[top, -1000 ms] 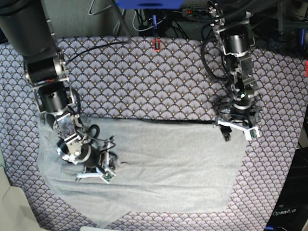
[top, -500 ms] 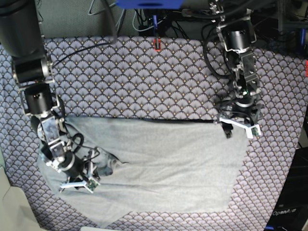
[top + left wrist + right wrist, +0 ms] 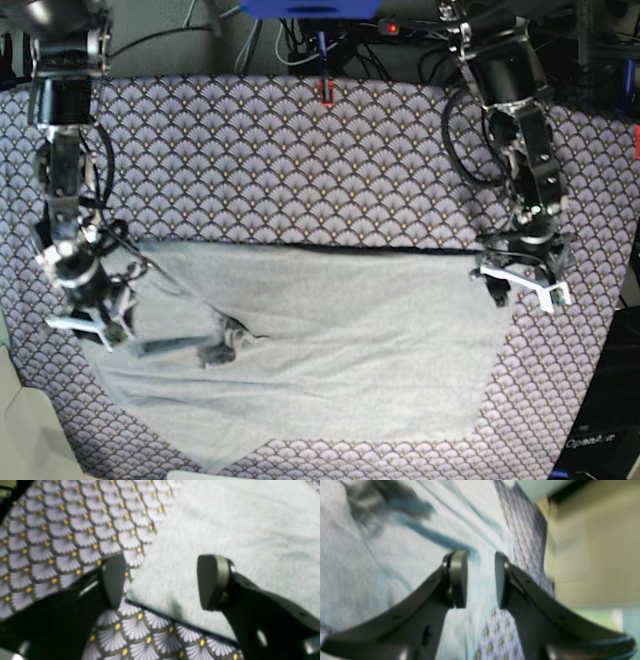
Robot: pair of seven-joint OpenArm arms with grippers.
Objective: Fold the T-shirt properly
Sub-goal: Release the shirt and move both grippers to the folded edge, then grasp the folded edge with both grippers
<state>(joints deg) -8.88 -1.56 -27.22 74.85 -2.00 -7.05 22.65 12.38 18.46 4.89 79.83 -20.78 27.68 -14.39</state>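
Both grippers hold nothing: left gripper (image 3: 160, 582) gapes over the T-shirt (image 3: 320, 340) corner — pinch both layers; right gripper (image 3: 476, 578) half-open.

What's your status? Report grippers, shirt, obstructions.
Left gripper open at shirt corner, holding nothing. Right gripper part open over shirt's edge, empty. Shirt flat on tablecloth, bunched near middle. Nothing in the way.
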